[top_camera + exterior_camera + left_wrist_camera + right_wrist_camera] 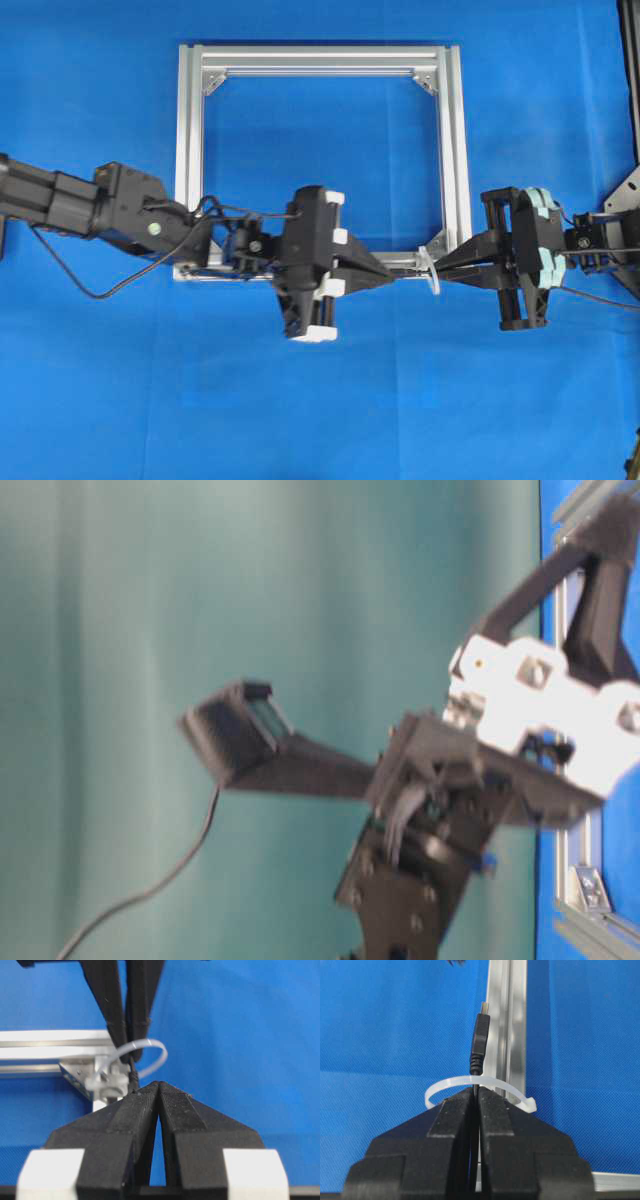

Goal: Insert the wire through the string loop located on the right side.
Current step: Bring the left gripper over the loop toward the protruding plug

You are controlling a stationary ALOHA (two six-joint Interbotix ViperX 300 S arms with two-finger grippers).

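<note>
The right fingers (452, 1115) pinch the wire (481, 1035) just behind its plug, which already pokes through the string loop (445, 1086). The left fingers (132, 1110), pressed together nearby, should part and take the plug gently.

Both end effectors, left (392, 279) and right (441, 270), meet tip to tip at the string loop (431, 270) on the aluminium frame (189, 130)

light: bright, even, from above | shadows: faint, soft on the blue cloth (100, 400) | glare: sheen on the aluminium frame (320, 55) | blur: table-level view smeared throughout | focus: wrist views sharp at the string loop (480, 1082), near fingers (130, 1150) soft | distortion: slight dark right edge overhead
</note>
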